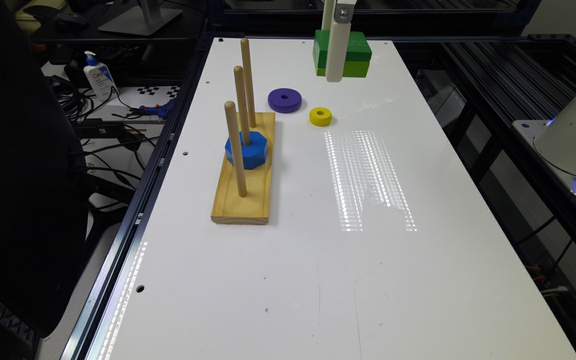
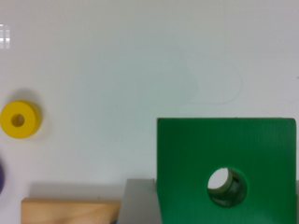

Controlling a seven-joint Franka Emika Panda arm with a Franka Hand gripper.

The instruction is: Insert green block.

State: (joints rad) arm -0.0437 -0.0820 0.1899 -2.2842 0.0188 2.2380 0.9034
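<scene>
The green block [image 1: 355, 50], dark green over lime green with a round centre hole, hangs above the far end of the white table [image 1: 368, 260]. My gripper [image 1: 342, 64] is shut on it, one white finger crossing its front face. In the wrist view the green block [image 2: 196, 154] sits close between my gripper [image 2: 219, 205], with a grey finger [image 2: 139, 200] against its side. The wooden base [image 1: 245, 192] carries three upright pegs [image 1: 235, 147] at the exterior view's left, lower and nearer than the block.
A blue octagonal block [image 1: 250, 150] sits on the middle peg. A purple ring [image 1: 284, 99] and a yellow ring [image 1: 320, 116] lie on the table between base and block. The table's left edge borders a rail, cables and a lotion bottle [image 1: 99, 75].
</scene>
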